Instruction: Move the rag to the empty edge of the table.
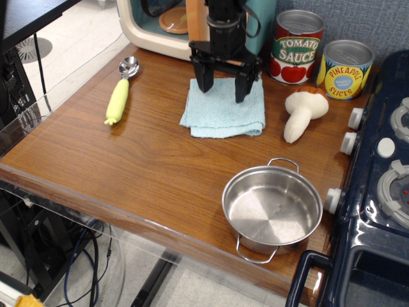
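The light blue folded rag [220, 112] lies flat on the brown wood-grain table [128, 166], near its far middle. My black gripper [225, 89] hangs over the rag's far half with its two fingers spread wide apart, tips at or just above the cloth. It is open and holds nothing. Whether the fingertips touch the rag cannot be told.
A steel pot [272, 208] stands at the front right. A toy mushroom [301, 112], a tomato sauce can [296, 48] and a pineapple can [344, 69] stand at the right back. A green-handled scoop [119, 96] lies left. A toy microwave [163, 25] is behind; a dark blue stove [383, 179] is right.
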Controlling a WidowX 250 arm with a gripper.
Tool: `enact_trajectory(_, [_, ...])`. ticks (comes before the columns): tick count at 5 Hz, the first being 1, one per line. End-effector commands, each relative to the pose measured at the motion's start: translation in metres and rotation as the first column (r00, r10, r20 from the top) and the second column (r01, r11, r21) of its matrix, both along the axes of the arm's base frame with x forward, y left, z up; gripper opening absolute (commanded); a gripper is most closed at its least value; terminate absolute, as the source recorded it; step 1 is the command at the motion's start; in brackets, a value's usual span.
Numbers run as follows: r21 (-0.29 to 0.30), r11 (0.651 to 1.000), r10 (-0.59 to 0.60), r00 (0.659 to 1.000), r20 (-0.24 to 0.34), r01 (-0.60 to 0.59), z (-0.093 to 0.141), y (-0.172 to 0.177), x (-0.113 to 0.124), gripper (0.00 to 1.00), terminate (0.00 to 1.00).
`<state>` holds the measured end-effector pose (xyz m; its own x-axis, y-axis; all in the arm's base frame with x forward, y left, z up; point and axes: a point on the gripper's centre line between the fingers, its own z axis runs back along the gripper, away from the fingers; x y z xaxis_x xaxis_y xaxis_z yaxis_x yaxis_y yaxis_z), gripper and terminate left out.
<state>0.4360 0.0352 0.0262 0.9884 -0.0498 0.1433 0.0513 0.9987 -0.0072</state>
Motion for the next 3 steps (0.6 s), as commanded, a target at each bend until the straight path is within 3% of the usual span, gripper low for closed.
enact_trajectory(1, [-0.005,1.000,-0.004,0.997,0.080,0.005,0.005,-0.003,-0.008,1.00,0.00])
enact_trajectory(3, [0.008,0.999,-0.040,0.998,0.056,0.040,0.000,-0.009,-0.031,1.00,0.00])
